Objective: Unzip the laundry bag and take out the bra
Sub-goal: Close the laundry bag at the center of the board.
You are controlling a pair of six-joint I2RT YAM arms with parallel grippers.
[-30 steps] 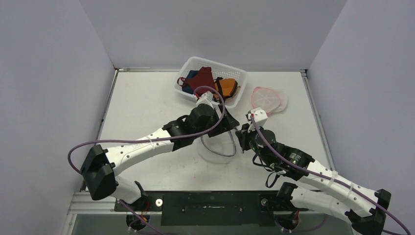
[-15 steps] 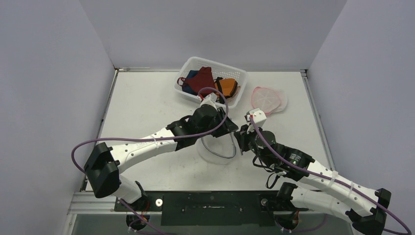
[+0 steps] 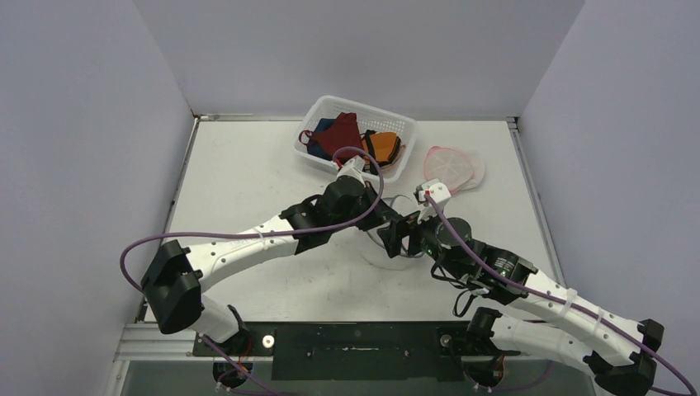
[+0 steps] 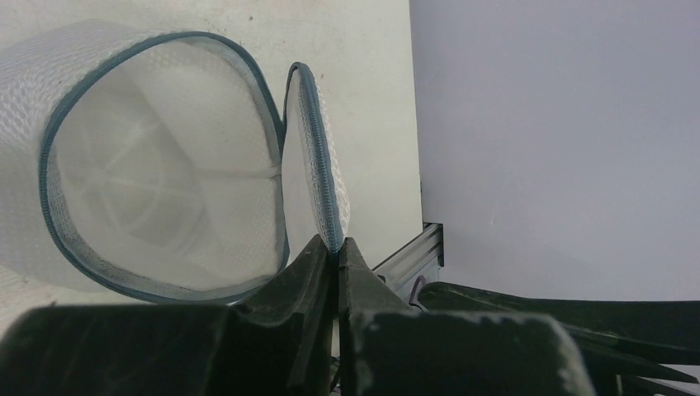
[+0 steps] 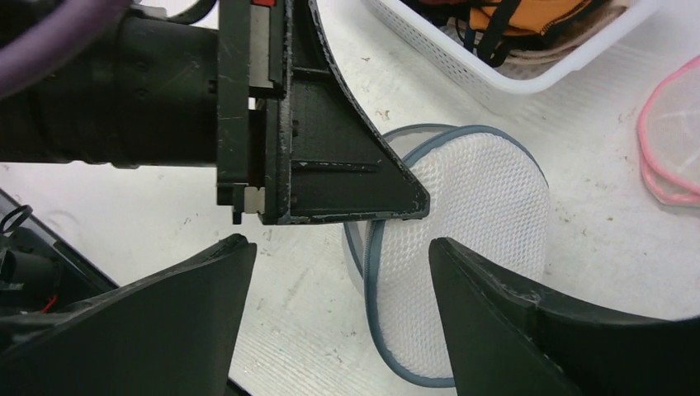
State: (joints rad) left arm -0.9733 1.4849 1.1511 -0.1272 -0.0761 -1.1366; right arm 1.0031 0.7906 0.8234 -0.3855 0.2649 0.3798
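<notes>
The laundry bag (image 4: 157, 165) is white mesh with grey-blue zip trim and stands unzipped, its inside white. Its round lid flap (image 4: 318, 157) stands up on edge, and my left gripper (image 4: 334, 245) is shut on the flap's trimmed rim. The bra is not in view inside the bag. In the top view the bag (image 3: 381, 254) lies mid-table under both grippers. My right gripper (image 5: 342, 247) is open just in front of the bag's mesh (image 5: 470, 214), nothing between its fingers. From above, the left gripper (image 3: 386, 219) and right gripper (image 3: 402, 239) nearly touch.
A white basket (image 3: 392, 124) with red, orange and dark garments stands at the back centre. A pink-trimmed mesh bag (image 3: 452, 167) lies to its right. The left arm's finger (image 5: 330, 165) crosses close above the right gripper. Grey walls enclose the table.
My left gripper has shut on the bag's flap rim. The right gripper has opened, let go and shifted left over the bag, which has slid slightly right.
</notes>
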